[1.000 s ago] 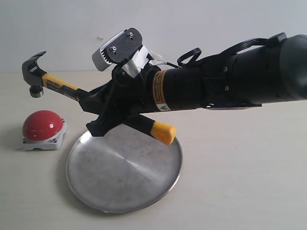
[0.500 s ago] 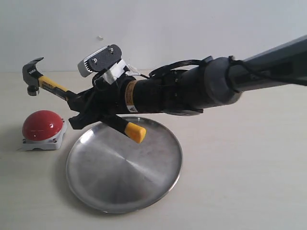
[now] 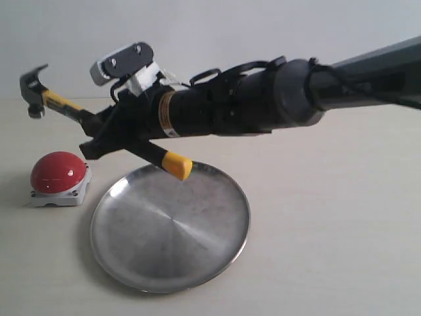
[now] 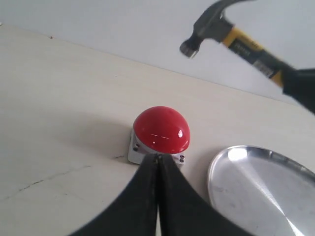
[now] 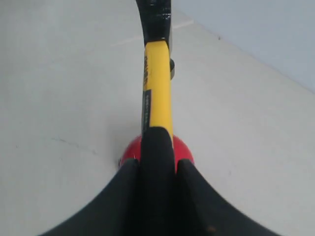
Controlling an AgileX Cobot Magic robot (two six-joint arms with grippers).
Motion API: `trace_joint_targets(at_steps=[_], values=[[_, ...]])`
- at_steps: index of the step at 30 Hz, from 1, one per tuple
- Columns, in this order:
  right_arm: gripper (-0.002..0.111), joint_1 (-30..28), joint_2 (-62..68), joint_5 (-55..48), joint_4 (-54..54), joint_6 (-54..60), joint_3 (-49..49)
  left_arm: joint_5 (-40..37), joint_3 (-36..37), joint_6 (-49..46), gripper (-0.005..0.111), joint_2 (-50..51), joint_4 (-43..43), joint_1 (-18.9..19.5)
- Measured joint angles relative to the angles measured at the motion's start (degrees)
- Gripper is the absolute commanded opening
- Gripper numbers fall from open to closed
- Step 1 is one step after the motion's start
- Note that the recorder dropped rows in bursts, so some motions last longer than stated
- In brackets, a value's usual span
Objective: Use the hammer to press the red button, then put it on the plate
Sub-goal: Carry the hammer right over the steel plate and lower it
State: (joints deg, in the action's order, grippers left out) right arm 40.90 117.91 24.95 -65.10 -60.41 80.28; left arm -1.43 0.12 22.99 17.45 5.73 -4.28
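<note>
The pale matte tabletop [image 3: 342, 230] carries the wide, shiny steel plate [image 3: 164, 243], which lies just beside the button, ready for the drop-off. The hammer [image 3: 58, 102] slants aloft, its polished head raised, seemingly poised to press the glossy red button [image 3: 58, 171]. The right pincer [image 3: 92, 135] clamps the hammer's black grip. The left pincer [image 4: 157, 162] is fully closed and empty.

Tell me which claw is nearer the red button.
Right. The right claw, gripping the hammer, hangs above and beside the red button; the left claw, shut, points at it from farther off.
</note>
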Motion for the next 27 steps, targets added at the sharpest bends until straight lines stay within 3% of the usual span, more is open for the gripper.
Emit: trace_joint_targets(at_steps=[8,17,27], values=[[0.000,0.4,-2.7,0.4,-11.2,-9.6,0.6,0.0,0.0,0.0,0.000,0.0,0.0,0.0],[0.000,1.3,9.5,0.5,-8.4,-8.5,0.3,0.0,0.0,0.0,0.000,0.0,0.0,0.0],[0.000,1.7,-6.7,-0.7,-17.5,-16.7,0.3,0.0,0.0,-0.1,0.000,0.0,0.0,0.0]])
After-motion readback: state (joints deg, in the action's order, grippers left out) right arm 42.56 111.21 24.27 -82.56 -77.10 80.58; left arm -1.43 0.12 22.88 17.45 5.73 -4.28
